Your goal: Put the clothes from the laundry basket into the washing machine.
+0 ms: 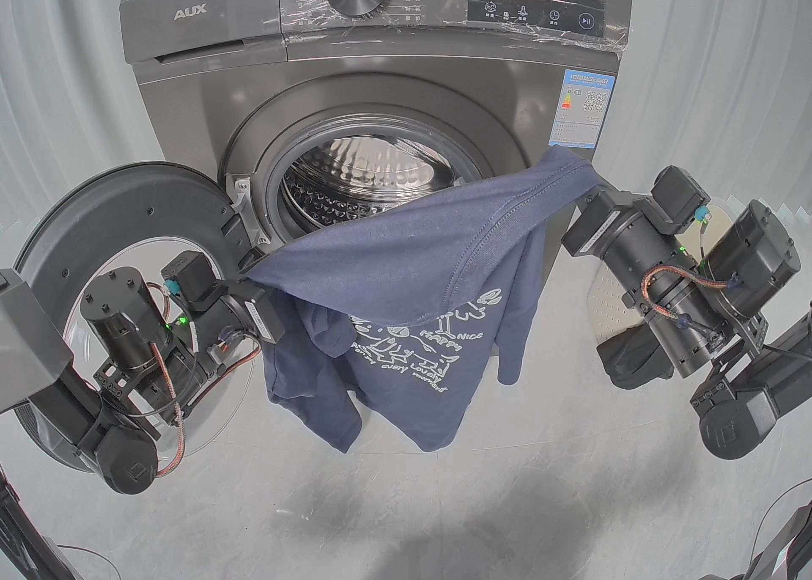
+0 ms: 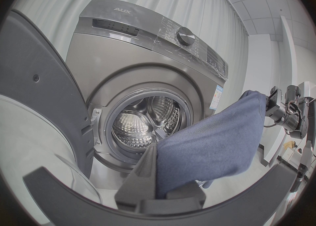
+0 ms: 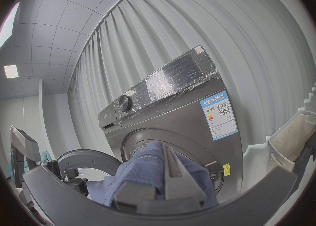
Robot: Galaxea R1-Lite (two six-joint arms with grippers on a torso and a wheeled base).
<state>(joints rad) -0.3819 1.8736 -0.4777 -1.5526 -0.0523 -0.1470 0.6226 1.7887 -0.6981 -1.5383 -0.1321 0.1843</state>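
Navy T-shirt (image 1: 423, 269) is stretched in the air across the front of the washing machine (image 1: 211, 99), just outside the drum (image 1: 372, 171) mouth, none of it inside.

Left tool (image 1: 254, 277), at 8 o'clock of the mouth, is clamped tight on one edge of the shirt, with cloth pinched between its fingers (image 2: 144, 167).

Right tool (image 1: 592, 188), at 3 o'clock, is closed on the other edge and sits higher, so the shirt slopes.

White-printed front and a sleeve hang loose toward 6 o'clock.

Door (image 1: 110, 209) is swung wide open at 9 o'clock.

Laundry basket (image 3: 289, 137) stands on the floor at 4 o'clock of the machine.
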